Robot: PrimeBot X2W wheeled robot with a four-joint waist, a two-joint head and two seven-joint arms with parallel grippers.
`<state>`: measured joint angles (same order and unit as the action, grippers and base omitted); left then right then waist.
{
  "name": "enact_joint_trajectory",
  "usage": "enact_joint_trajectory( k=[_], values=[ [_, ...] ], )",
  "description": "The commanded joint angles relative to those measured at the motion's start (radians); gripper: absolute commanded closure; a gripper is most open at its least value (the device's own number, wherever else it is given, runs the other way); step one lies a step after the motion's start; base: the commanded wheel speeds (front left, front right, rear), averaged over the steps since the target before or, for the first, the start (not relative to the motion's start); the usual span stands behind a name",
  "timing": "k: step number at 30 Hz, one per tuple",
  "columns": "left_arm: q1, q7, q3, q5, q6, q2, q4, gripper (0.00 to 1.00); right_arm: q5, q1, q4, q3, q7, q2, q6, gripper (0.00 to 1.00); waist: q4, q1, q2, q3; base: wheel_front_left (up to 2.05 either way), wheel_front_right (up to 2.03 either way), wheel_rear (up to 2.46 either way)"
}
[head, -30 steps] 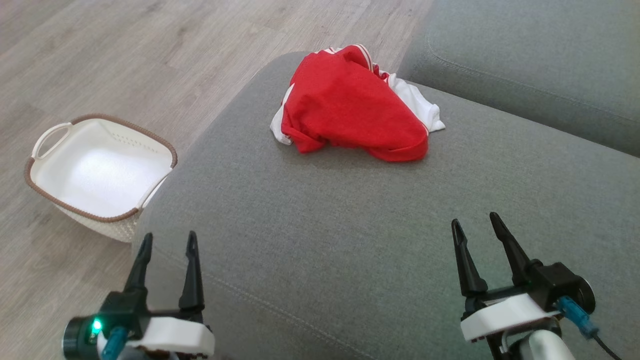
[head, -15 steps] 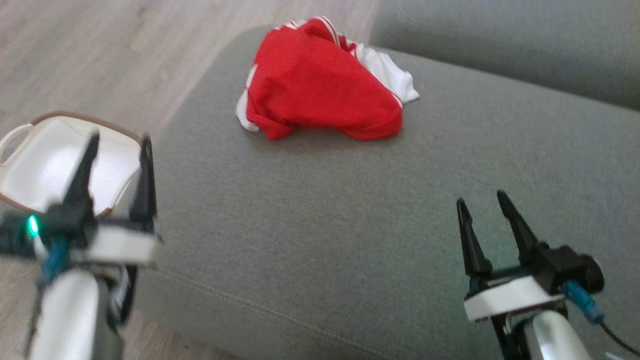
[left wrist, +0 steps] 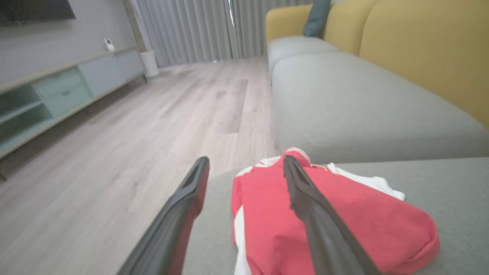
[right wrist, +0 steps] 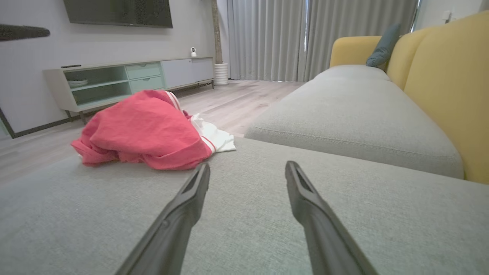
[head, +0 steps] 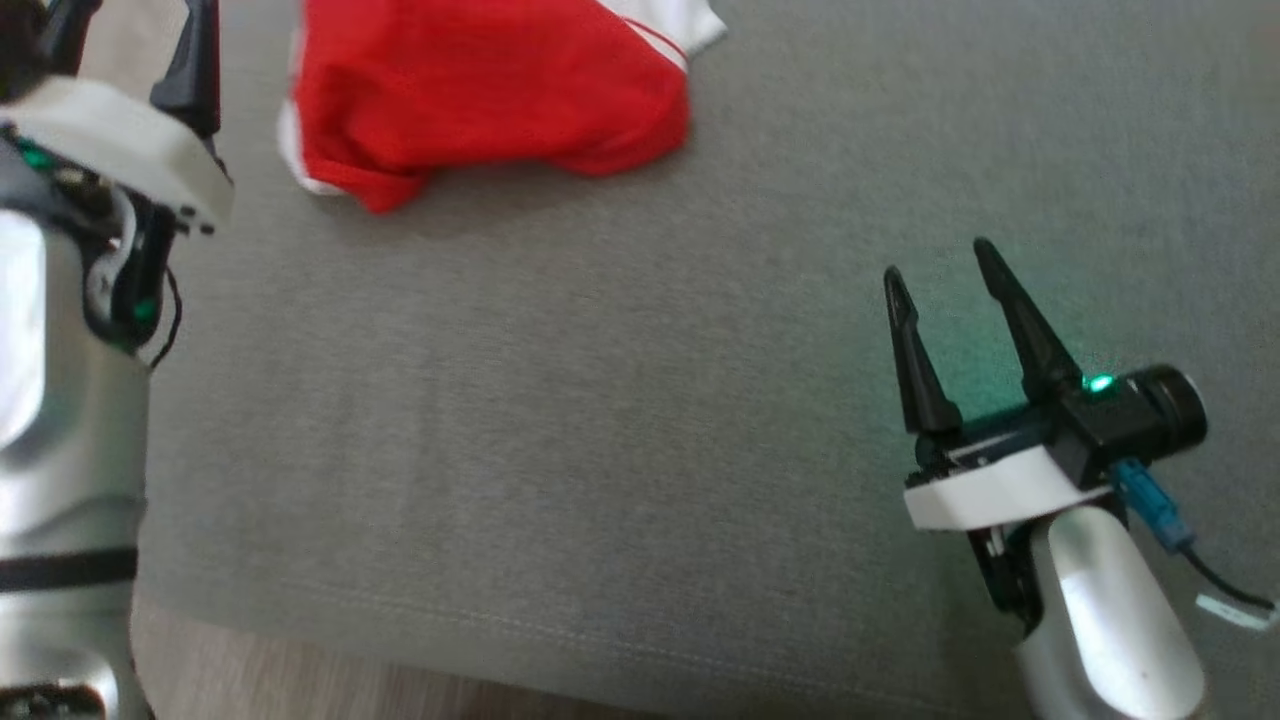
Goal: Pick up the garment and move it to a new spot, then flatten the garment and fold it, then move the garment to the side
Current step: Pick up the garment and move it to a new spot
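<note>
**Both pincers apart and empty; red garment heaped on the grey seat**

Your garment (head: 480, 90) is red with a white part. It lies bunched on the grey seat cushion (head: 600, 420), near the cushion's far left corner. The head view cuts off its top. The only marking you can make out on the cloth is thin white striping along a red band.

Your left gripper (left wrist: 245, 162) has its fingers spread with nothing between them. In its wrist view the right finger crosses the red cloth, while the left finger lies over the cushion edge and the wood floor (left wrist: 114, 133). You cannot tell whether either finger touches the cloth.

Your right gripper (head: 936, 258) also has its fingers apart and empty. It is over bare cushion, well apart from the garment, with a green light (head: 1100, 383) on its body.

The right wrist view gives you what the head view lacks. It shows the heap side-on, rounded, with the white part trailing toward a second grey seat (right wrist: 355, 114). Beyond that are a yellow backrest (right wrist: 450, 76), a teal pillow (right wrist: 384, 49), curtains (right wrist: 286, 34), a low cabinet (right wrist: 114, 76) and a dark screen (right wrist: 118, 11) on the wall.
</note>
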<state>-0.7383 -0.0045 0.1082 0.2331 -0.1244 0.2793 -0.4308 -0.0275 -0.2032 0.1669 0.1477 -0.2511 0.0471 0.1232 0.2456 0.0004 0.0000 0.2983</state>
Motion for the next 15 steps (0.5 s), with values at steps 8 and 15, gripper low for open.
enact_joint_trajectory(
  k=[8, 15],
  values=[
    [-0.177, 0.061, 0.106, 0.104, -0.006, 0.095, -0.151, 0.00, -0.015, -0.070, -0.076, 0.036, -0.011, 0.003, 0.008, 0.00, -0.136, -0.0004, 0.0000, 0.174, 0.00, 0.00, 0.00],
    [-0.236, 0.158, 0.173, 0.205, -0.006, 0.150, -0.279, 0.00, -0.013, -0.074, -0.103, 0.047, -0.011, 0.003, 0.008, 0.00, -0.170, -0.0004, 0.0000, 0.219, 0.00, 0.00, 0.00]
  ],
)
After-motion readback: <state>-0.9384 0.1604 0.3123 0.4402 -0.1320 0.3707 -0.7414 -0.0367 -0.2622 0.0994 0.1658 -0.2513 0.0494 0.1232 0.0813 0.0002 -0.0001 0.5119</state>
